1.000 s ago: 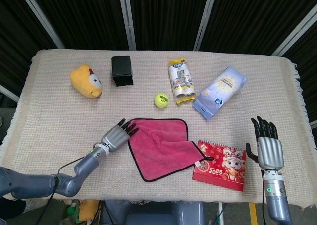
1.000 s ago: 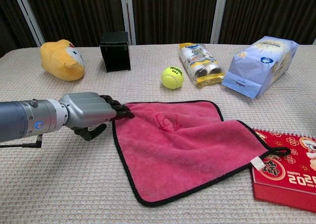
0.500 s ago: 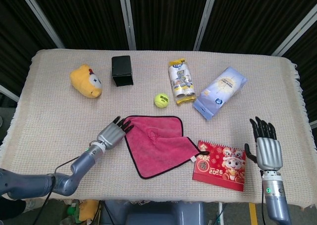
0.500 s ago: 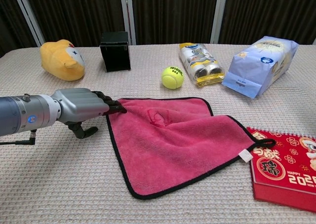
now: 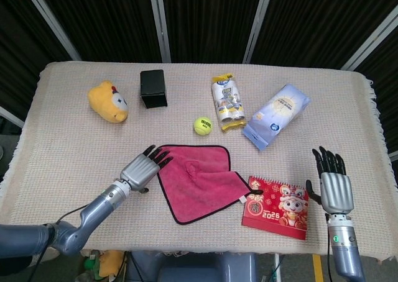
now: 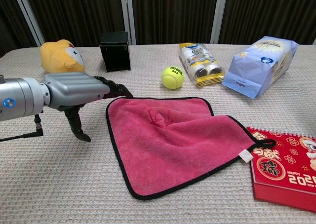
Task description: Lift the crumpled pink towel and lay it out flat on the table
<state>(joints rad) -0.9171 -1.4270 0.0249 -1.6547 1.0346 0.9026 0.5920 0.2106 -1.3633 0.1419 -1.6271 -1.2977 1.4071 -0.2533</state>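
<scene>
The pink towel (image 5: 198,180) (image 6: 173,140), edged in black, lies spread out on the table with a small wrinkle near its far edge. My left hand (image 5: 144,169) (image 6: 79,90) hovers just left of the towel's far-left corner, raised off the cloth, fingers stretched out and thumb hanging down, holding nothing. My right hand (image 5: 333,184) stands at the table's front right with fingers spread and empty, to the right of the red calendar; the chest view does not show it.
A red calendar (image 5: 277,207) (image 6: 284,177) lies against the towel's right corner. Behind the towel are a tennis ball (image 5: 202,125) (image 6: 172,77), a pack of rolls (image 5: 227,103), a blue-white bag (image 5: 277,115), a black box (image 5: 153,88) and a yellow plush (image 5: 109,102).
My left hand dragged the towel's corner leftward, then let go and rose off the table. The towel now lies still. The right hand has barely moved.
</scene>
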